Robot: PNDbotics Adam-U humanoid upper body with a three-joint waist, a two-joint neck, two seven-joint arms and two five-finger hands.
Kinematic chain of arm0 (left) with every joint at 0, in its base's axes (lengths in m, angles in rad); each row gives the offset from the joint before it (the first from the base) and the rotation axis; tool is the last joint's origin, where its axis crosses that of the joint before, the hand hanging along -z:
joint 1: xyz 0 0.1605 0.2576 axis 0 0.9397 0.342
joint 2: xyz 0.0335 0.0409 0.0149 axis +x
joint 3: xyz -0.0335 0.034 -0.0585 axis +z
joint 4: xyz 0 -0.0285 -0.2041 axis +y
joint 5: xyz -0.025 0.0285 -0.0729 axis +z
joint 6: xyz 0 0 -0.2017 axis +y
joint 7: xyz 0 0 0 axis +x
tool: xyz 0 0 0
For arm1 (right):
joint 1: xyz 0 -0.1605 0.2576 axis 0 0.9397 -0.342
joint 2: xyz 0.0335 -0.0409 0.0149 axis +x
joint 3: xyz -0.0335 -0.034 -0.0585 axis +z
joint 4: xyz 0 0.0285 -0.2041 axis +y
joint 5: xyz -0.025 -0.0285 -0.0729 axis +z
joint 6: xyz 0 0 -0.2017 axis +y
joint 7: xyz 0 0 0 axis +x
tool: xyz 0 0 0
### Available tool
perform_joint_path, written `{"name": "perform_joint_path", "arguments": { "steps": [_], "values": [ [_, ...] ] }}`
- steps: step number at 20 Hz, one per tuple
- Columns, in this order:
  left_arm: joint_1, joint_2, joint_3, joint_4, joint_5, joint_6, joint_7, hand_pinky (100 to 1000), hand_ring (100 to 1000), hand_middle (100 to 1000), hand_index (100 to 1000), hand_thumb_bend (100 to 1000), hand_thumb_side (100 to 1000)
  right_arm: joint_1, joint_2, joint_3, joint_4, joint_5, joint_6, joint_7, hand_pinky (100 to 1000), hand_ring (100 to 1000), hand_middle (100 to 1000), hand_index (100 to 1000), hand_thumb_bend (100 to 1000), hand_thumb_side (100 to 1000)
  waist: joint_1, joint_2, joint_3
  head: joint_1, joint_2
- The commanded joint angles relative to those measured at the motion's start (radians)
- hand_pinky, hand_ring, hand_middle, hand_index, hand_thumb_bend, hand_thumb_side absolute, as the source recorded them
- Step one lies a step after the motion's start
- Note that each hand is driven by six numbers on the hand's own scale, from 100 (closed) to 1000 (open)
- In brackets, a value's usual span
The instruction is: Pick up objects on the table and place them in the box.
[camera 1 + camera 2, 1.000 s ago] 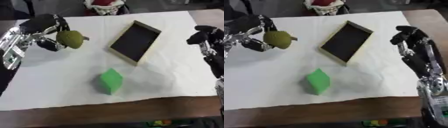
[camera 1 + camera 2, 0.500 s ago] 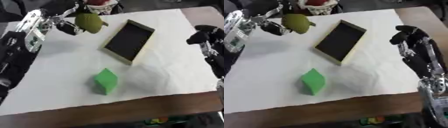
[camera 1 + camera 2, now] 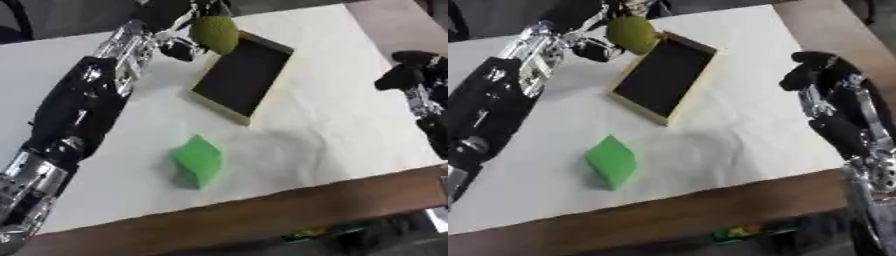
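Holding green fruit (image 3: 214, 33) over box (image 3: 242, 78) far end, left hand (image 3: 179, 39) fingers curled round it | right hand (image 3: 814, 74) fingers curled, empty

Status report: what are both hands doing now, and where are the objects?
Left hand holds green fruit over far end of box. Right hand curled, empty, at right. Green block on table, nothing in the way.

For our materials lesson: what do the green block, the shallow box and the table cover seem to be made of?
Green block: matte, probably foam or painted wood; flat uniform colour, no shine. Box: pale wood-like rim, dark matte lining. Table cover: white cloth or paper, judging by its soft creases.
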Motion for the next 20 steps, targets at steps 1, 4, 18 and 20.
{"name": "perform_joint_path", "arguments": {
  "steps": [1, 4, 18, 20],
  "values": [
    [-0.031, -0.007, 0.022, 0.028, -0.021, 0.004, 0.035, 670, 609, 591, 767, 342, 100, -0.019, -0.002, 0.002, -0.014, -0.012, -0.001, 0.006, 644, 603, 541, 754, 100, 502, -0.004, -0.012, -0.007, 0.005, 0.005],
    [-0.028, -0.019, 0.021, 0.038, -0.027, 0.003, 0.054, 698, 662, 656, 836, 401, 226, -0.022, -0.002, 0.002, -0.015, -0.013, -0.001, 0.007, 644, 603, 541, 754, 100, 503, -0.002, -0.009, -0.016, 0.006, 0.005],
    [0.008, 0.055, -0.018, -0.106, 0.177, -0.018, 0.008, 719, 689, 695, 861, 352, 308, -0.014, -0.005, -0.008, -0.013, -0.008, -0.001, 0.000, 645, 604, 541, 754, 100, 502, 0.000, -0.015, 0.006, -0.014, 0.005],
    [0.023, 0.092, -0.045, -0.178, 0.251, -0.054, -0.057, 726, 690, 690, 849, 287, 324, -0.012, -0.007, -0.010, -0.012, -0.006, -0.001, -0.002, 645, 604, 542, 754, 100, 501, 0.000, -0.017, 0.015, -0.020, 0.005]
  ]
}}
